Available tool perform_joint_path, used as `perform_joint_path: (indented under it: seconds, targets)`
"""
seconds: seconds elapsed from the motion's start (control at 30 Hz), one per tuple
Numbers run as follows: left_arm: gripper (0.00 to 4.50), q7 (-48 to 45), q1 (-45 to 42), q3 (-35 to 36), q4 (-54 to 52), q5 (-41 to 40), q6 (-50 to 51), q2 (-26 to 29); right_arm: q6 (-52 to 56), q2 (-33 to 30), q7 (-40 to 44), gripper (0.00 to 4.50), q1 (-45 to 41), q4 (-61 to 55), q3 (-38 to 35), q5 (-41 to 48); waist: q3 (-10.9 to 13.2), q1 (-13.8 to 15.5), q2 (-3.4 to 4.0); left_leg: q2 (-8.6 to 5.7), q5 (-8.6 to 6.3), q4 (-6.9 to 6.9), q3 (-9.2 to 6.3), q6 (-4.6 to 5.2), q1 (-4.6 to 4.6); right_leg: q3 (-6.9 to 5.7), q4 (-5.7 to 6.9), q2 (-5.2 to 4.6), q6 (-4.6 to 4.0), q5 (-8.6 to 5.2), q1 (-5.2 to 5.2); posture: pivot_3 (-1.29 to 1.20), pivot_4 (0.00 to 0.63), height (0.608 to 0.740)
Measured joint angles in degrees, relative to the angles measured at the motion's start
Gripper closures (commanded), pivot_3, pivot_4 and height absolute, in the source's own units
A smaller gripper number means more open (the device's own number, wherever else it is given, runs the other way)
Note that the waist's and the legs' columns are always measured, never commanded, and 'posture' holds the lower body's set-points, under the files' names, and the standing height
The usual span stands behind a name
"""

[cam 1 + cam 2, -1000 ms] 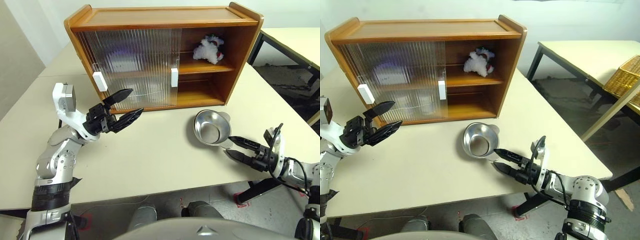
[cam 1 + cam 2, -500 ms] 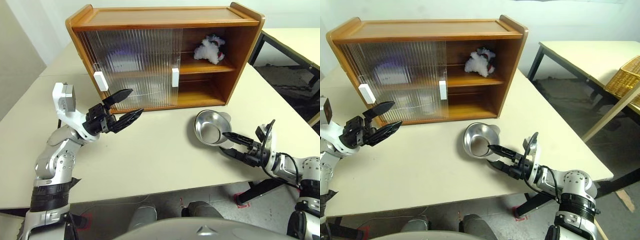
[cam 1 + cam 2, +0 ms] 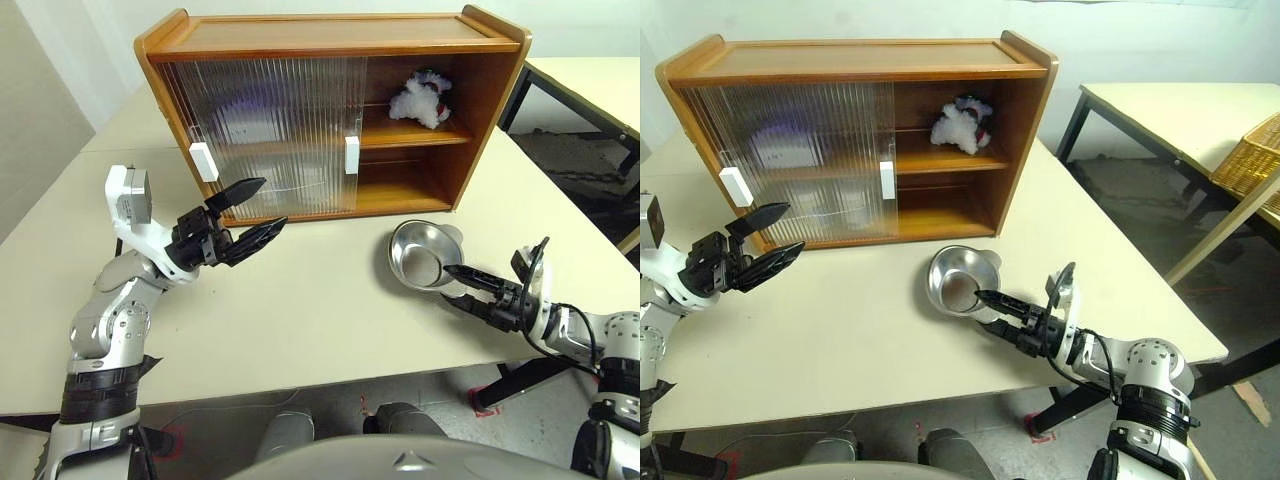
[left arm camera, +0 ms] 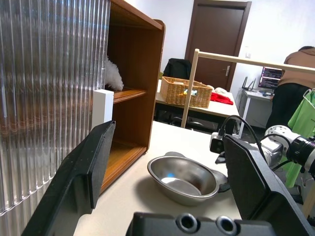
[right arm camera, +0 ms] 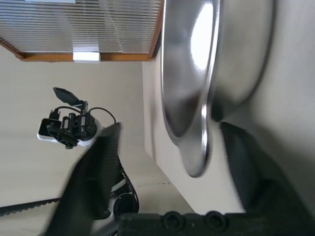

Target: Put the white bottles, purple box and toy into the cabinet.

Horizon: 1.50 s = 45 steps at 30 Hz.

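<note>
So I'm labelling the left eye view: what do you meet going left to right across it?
Left gripper → cabinet door handles → toy on the upper shelf → steel bowl on the table → right gripper at the bowl's rim.

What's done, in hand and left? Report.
Done: the toy lies on the cabinet's upper shelf. In hand: nothing held; the right gripper straddles the steel bowl's rim, the left gripper hovers open. Left: what lies behind the ribbed doors can't be made out.
</note>
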Motion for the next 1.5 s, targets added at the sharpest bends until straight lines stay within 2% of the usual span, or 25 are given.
perform_joint_path:
  seconds: [0.2,0.23,0.27,0.8,1.13,1.5]
  targets:
    - [0.0,0.0,-0.4,-0.1,0.0,0.0,0.0,-0.2,0.3,1.0,-2.3,3.86,-1.0,-1.1,-2.2,0.1,0.0,-0.1,-0.01,0.0,0.0,0.01,0.0,0.0,0.02,0.01,0.01,0.0,0.01,0.01,0.01,-0.02,0.002,0.74]
    - [0.0,0.0,-0.4,-0.1,0.0,0.0,0.0,-0.2,0.3,1.0,-2.4,4.35,-1.0,-1.1,-2.4,0.1,0.0,-0.1,-0.01,0.01,0.0,0.01,0.0,0.0,0.01,0.01,0.01,0.0,0.01,0.01,0.0,-0.02,0.002,0.74]
    - [0.0,0.0,-0.4,-0.1,0.0,0.0,0.0,-0.2,0.3,1.0,-2.5,4.47,-1.0,-1.1,-2.5,0.1,0.0,-0.1,-0.01,0.01,0.0,0.01,0.0,0.0,0.01,0.01,0.01,0.0,0.01,0.01,0.0,-0.02,0.001,0.74]
    - [0.0,-0.3,-0.8,-0.2,0.6,0.1,-0.1,-0.3,-0.6,0.6,-2.1,4.47,-1.6,-0.4,-2.6,0.2,0.0,-0.1,-0.01,0.0,0.01,0.02,0.0,0.01,0.01,0.0,0.01,0.0,0.04,0.02,0.01,-0.03,0.0,0.74]
    - [0.0,-0.8,-1.7,-0.4,1.4,0.2,-0.5,-0.4,-0.6,2.2,-4.8,4.47,-10.8,2.9,-7.9,1.1,0.0,-0.3,0.02,0.02,0.02,0.02,-0.05,0.03,0.01,-0.01,0.03,0.0,0.1,0.07,-0.01,-0.03,0.0,0.74]
    - [0.0,-0.8,-2.0,-0.6,1.6,0.4,-0.7,-0.6,-8.2,3.4,-5.2,4.47,-18.6,15.9,-8.8,0.2,-0.1,-0.4,0.05,0.02,0.04,0.02,-0.07,0.08,0.03,0.01,0.05,-0.01,0.19,0.18,-0.03,-0.01,0.0,0.74]
